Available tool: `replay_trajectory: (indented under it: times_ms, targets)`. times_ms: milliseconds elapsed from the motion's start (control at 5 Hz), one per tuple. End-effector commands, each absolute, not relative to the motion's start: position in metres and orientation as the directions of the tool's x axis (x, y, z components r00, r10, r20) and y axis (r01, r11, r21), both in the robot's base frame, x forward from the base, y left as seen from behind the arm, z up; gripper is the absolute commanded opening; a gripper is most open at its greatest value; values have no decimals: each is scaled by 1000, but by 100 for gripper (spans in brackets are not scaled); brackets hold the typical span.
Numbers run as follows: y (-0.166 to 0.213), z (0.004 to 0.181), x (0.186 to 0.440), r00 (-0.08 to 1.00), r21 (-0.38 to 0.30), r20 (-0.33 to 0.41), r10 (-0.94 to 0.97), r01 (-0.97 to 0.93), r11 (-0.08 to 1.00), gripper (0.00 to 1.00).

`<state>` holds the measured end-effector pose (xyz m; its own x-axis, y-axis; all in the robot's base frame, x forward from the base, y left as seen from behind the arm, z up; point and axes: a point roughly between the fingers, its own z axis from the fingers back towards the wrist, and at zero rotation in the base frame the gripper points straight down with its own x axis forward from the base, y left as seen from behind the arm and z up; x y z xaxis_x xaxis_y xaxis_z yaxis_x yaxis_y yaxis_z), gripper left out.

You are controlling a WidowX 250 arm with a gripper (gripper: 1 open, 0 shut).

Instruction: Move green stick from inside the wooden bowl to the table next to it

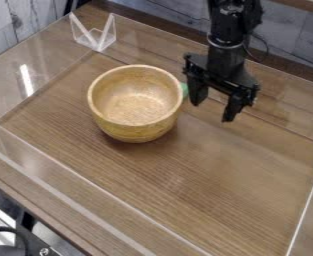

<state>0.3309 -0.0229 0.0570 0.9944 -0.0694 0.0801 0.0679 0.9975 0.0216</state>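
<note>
Camera view shows the round light-tan wooden bowl (135, 127) left of centre on the brown wood-grain table (199, 190), toward its far edge. A small bright-green piece (186, 89), probably the green stick, shows just beside the bowl's rim, on the side of the black gripper (218, 112); whether it lies inside, and its long axis, I cannot tell. From the gripper, it lies toward the bowl. The fingers are wide open, and they hold nothing.

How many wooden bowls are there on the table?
1: the wooden bowl sits on the table, left of the black gripper in the picture.
</note>
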Motion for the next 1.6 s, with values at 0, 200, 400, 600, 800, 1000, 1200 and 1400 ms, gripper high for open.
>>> replay_trajectory:
  times_ms: [0,200,400,600,800,1000,1200,1400]
  targets:
    - [-16,69,331,990,23,107,-89,87,996,100]
    - [-12,73,321,989,21,102,-103,102,995,100]
    - [-9,70,317,991,20,89,-103,102,995,100]
    - [-5,67,314,992,19,76,-103,102,995,100]
    - [0,65,310,993,19,64,-102,101,995,100]
    - [6,66,306,993,19,56,-104,103,995,100]
    - [15,67,302,993,24,54,-104,103,994,100]
    - [33,70,300,992,38,67,-106,104,994,100]
